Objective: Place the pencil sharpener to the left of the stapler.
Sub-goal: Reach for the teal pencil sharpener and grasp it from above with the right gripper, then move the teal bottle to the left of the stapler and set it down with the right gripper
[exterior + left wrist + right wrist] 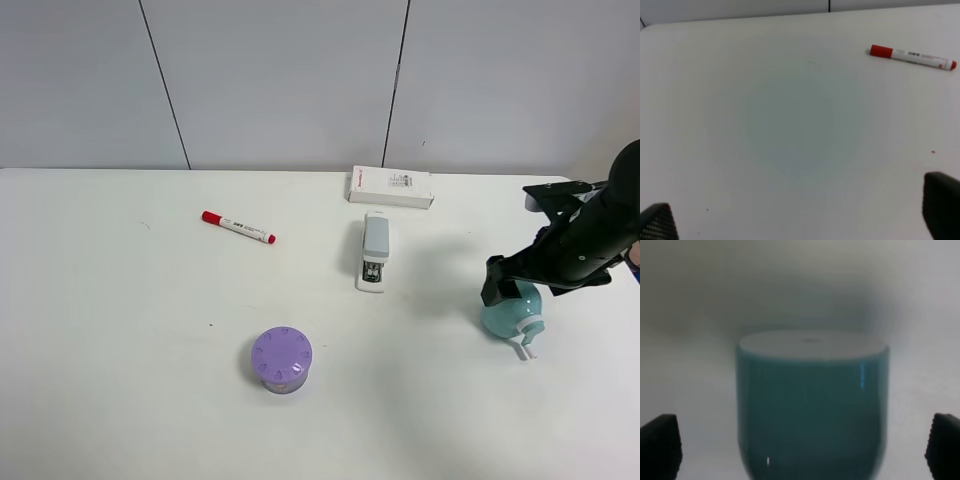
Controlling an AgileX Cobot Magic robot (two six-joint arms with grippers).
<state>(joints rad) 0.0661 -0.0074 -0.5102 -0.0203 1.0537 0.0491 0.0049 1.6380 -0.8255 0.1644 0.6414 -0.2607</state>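
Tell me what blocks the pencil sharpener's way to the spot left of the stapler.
The stapler itself lies on the straight line there, so the pencil sharpener likely must go over or around it. The red marker lies past the goal, and the purple container is off that line.

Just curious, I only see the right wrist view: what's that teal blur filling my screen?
Observer: A pencil sharpener; the high view shows a white crank at its near end.
Operator: Where's the stapler?
Observer: Left of it in the high view; the stapler lies apart from it, by a white box.
Operator: And the other arm?
Observer: Its wrist view shows the left fingers open over the table, a red marker beyond.
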